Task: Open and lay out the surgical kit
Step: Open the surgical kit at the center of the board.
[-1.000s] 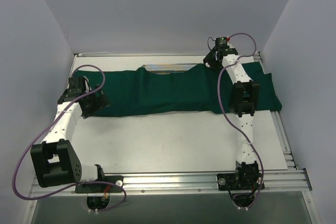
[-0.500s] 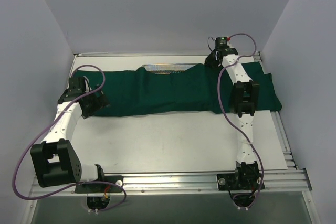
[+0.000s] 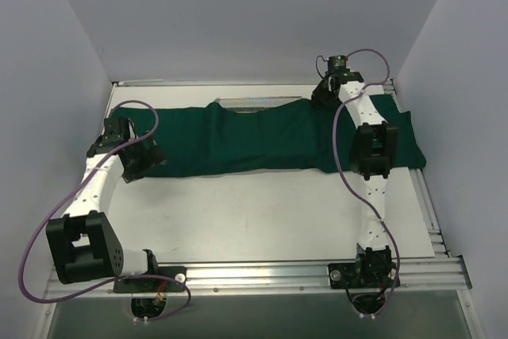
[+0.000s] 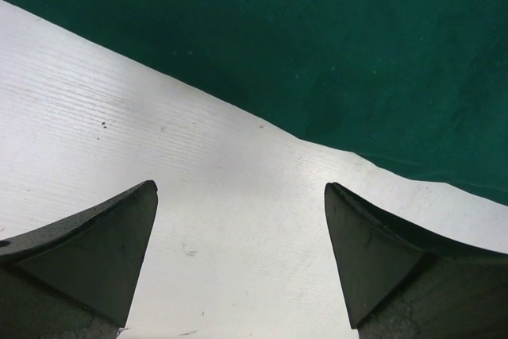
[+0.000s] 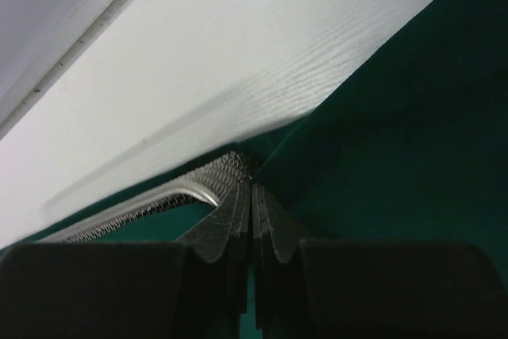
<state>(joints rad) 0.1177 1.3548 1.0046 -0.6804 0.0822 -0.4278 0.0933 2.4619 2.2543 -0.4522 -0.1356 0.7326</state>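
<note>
Nearest to us, at 6 o'clock in the overhead view, the bare white counter [image 3: 262, 212] lay between the two arm bases and the kit. At about 9 o'clock the left fingers [image 3: 143, 158] hung spread wide, holding nothing. Their wrist view showed the tips over bare counter, just short of the cloth's near edge.

Beyond that, the dark green cloth [image 3: 262, 136] lay as a long rumpled band across the counter from 9 to 3 o'clock, its right end broader and reaching toward the far edge. At 12 o'clock the silver wire-mesh tray [image 3: 254, 102] showed only its far rim, poking out from under the cloth's far edge. The rest of it was covered.

Farthest, at about 1 o'clock, the right fingers [image 5: 252, 200] were pressed together, low at the cloth's far edge just beside the tray's right corner. In the right wrist view the tips met where the green fold rose over the mesh corner. Whether a pinch of cloth lay between them we could not tell.
</note>
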